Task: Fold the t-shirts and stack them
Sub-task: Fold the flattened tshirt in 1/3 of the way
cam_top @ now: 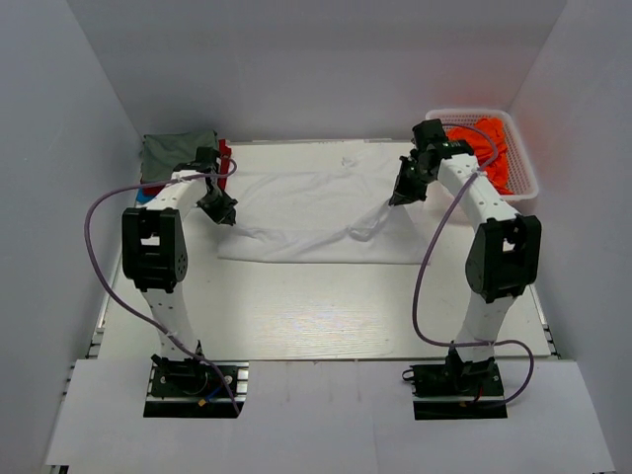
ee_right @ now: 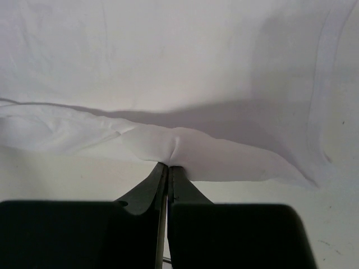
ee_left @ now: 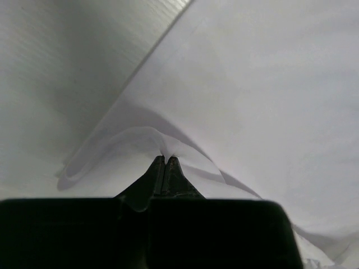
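The left gripper was found pressed together on a small raised peak of the white t-shirt, taken at the cloth's left edge. The right gripper was closed in the same way on a pinch at the shirt's right side. Between them the shirt was spread across the far middle of the table, lifted a little at both pinches and creased where it sagged.

The fabric was judged light, thin and limp. It could be expected to drape and wrinkle freely, and to slide out of a shallow pinch. A hold on matching points of the edges was judged best, so that the fold would run straight.

An olive-grey shirt was seen at the far left, and an orange shirt in the basket at the far right.
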Motion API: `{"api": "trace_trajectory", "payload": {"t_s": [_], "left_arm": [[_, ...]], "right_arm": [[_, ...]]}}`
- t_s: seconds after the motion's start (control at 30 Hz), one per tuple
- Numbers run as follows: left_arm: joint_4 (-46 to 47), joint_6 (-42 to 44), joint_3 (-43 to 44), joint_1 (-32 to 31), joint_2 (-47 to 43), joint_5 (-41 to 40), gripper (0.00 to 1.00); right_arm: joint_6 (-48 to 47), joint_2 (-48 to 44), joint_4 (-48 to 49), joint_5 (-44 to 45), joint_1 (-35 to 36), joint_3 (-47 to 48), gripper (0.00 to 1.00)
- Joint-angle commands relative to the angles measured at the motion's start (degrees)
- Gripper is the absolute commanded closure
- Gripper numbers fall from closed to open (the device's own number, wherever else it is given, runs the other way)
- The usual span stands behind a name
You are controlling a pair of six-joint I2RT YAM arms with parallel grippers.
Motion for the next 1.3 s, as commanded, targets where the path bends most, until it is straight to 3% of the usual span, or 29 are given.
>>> {"api": "trace_trajectory", "payload": {"t_s": [0.0,0.1,0.37,0.43,0.47,0.5,0.53,0.57,0.63,0.67,0.93,1.27], "left_arm": [[-1.8,-2.8,3.0,0.3,0.9,-4.3,1.0],[-1.3,-6.7,4.1,0.3,1.7,-8.0,1.0],[1.6,-6.5,9.7,0.3,8.1,-4.9,0.99],[2.7,-6.5,9.7,0.3,8.6,-4.9,0.77],[3.3,-6.5,9.7,0.3,8.6,-4.9,0.62],[3.3,-5.8,10.2,0.3,8.0,-4.9,0.18],[2.5,-5.8,10.7,0.3,8.0,-5.6,0.0],[2.5,-4.9,10.7,0.3,6.3,-6.2,0.0],[1.1,-4.3,11.3,0.3,4.6,-7.2,0.0],[1.1,-4.3,10.7,0.3,3.6,-7.2,0.0],[2.0,-3.7,6.0,-2.0,-1.8,-4.9,0.0],[5.9,-3.0,-1.5,-5.5,3.2,-2.6,0.0]], "right_arm": [[-2.8,3.9,-0.3,-0.9,-0.9,5.8,1.0],[-2.6,6.4,-0.2,2.5,-1.8,7.3,1.0],[-1.5,10.9,2.6,2.5,-3.6,8.4,1.0],[-1.4,12.3,4.2,2.4,-3.9,8.1,1.0],[-1.7,13.5,4.4,1.4,-4.2,8.5,0.94],[-1.9,14.3,4.3,1.4,-4.2,9.5,0.8],[-2.7,14.8,3.8,1.4,-4.4,10.3,0.64],[-3.0,14.6,3.4,1.9,-4.1,10.5,0.42],[-3.8,12.2,5.2,3.2,-3.8,8.4,0.17],[-4.0,8.0,6.0,3.3,-3.7,5.4,0.1],[-3.5,-3.8,17.6,-6.1,-3.1,-18.0,0.1],[-0.7,-1.2,26.0,-5.2,-4.4,-28.3,0.1]]}}
